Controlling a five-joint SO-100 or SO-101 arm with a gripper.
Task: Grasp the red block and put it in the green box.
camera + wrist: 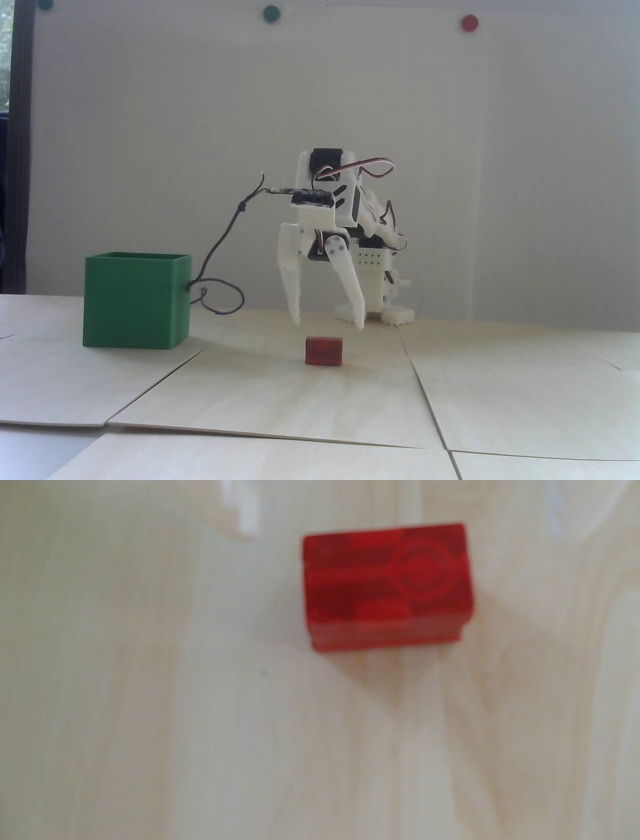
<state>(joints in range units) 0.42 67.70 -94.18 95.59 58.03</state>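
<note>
The red block [324,350] lies on the pale wooden table, near the middle of the fixed view. My gripper [330,325] hangs just above it, pointing down, open, with one white finger on each side of the block and not touching it. In the wrist view the red block [387,585] fills the upper middle, blurred, with my gripper [405,525] open above it. The white fingertips [239,518] show faintly at the top edge, left and right. The green box [136,300] stands on the table to the left, its top open.
A dark cable [220,250] loops from the wrist camera down behind the green box. The arm's white base [380,305] stands behind the block. The table [300,400] is made of wooden panels with seams. Coloured round dots are on the white wall.
</note>
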